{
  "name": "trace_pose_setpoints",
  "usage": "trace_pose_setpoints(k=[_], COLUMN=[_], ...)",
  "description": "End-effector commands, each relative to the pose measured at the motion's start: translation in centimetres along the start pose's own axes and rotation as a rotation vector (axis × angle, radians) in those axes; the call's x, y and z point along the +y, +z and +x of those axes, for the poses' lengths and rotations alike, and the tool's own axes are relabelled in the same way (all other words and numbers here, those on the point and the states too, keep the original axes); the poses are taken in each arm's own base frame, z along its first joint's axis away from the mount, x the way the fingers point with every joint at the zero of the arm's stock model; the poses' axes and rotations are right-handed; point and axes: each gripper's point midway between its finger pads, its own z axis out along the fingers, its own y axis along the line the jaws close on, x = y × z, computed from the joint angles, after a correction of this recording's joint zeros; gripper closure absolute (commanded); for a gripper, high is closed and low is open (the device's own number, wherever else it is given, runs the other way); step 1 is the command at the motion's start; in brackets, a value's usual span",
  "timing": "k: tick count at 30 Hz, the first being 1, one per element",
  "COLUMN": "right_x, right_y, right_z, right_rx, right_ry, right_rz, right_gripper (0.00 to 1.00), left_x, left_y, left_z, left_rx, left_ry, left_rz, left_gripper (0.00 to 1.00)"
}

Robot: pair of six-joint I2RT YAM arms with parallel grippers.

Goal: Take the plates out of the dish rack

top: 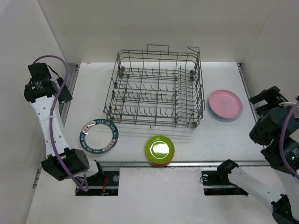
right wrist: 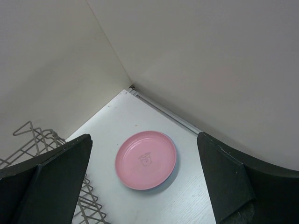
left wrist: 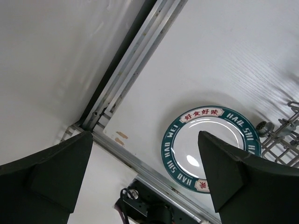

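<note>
**Plates on the Table, Both Pincers Open**

The rack (top: 187, 93) sits at the back middle of the white table (top: 201, 140). All the plates I can see lie flat on the table, outside the rack.

The teal-rim plate (top: 98, 136) is near the rack's front left corner, not touching it. It has letters all round its rim.

The green plate (top: 160, 148) is in front of the rack, close to the table's near edge. It lies on top of an orange plate (top: 158, 163), and only a thin bit of orange shows.

The pink plate (top: 225, 102) is to the right of the rack, a little apart from it. It rests on a blue plate (top: 227, 117) that peeks out from under it.

The left pincer (left wrist: 145, 135) is up by the left wall, well apart from the rack, and looks down at the teal-rim plate. Its fingers (left wrist: 56, 172) are spread far apart and grip nothing.

The right pincer (right wrist: 144, 136) is up by the right wall, looking down at the pink plate. Its fingers (right wrist: 51, 177) are spread far apart too, with nothing gripped.
</note>
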Motion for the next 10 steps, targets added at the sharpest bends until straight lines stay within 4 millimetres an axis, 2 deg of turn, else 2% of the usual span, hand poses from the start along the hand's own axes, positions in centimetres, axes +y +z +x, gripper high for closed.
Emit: trace_pose_setpoints(k=[1,7,10], right_x=[-0.45,0.08,-0.64], right_y=[-0.27,-0.66,-0.93], right_z=[-0.52,0.13,-0.47], right_rx=[0.009,0.047,0.041], right_ry=[0.022,0.017,0.052], right_rz=[-0.011,-0.074,-0.077], right_gripper=[0.0,0.0,0.0], left_x=[0.18,-0.28,-0.44], left_y=[-1.36,-1.47,-1.51], left_z=[-0.64,-0.38,-0.14], left_rx=[-0.062,-0.061,-0.051], left_ry=[-0.014,-0.004,-0.001], left_rz=[0.01,0.04,0.05], left_gripper=[0.05,0.05,0.05])
